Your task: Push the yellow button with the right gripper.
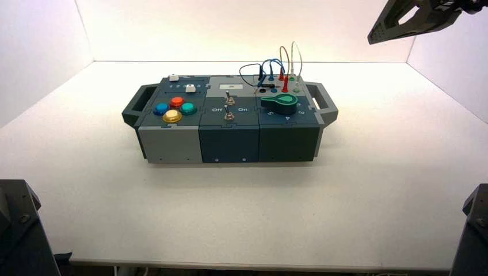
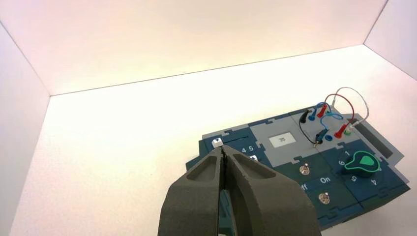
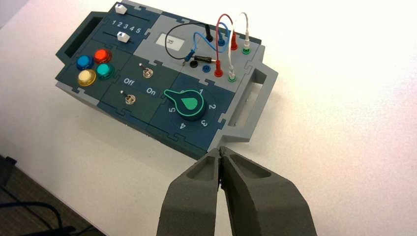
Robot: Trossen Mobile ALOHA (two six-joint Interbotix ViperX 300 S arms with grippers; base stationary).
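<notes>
My high camera looks down at the box (image 1: 230, 123) from the front; both my wrist cameras share its top

A plain white surface (image 1: 368, 190) carried everything, walled in by white panels at the back and both sides. One thing lay directly on it: the box (image 1: 229, 118), dark blue and grey with a handle at each end, resting flat. It sat below and to the left of the right claw (image 1: 377, 35), which hung well clear of it, over the surface's far right part.
</notes>
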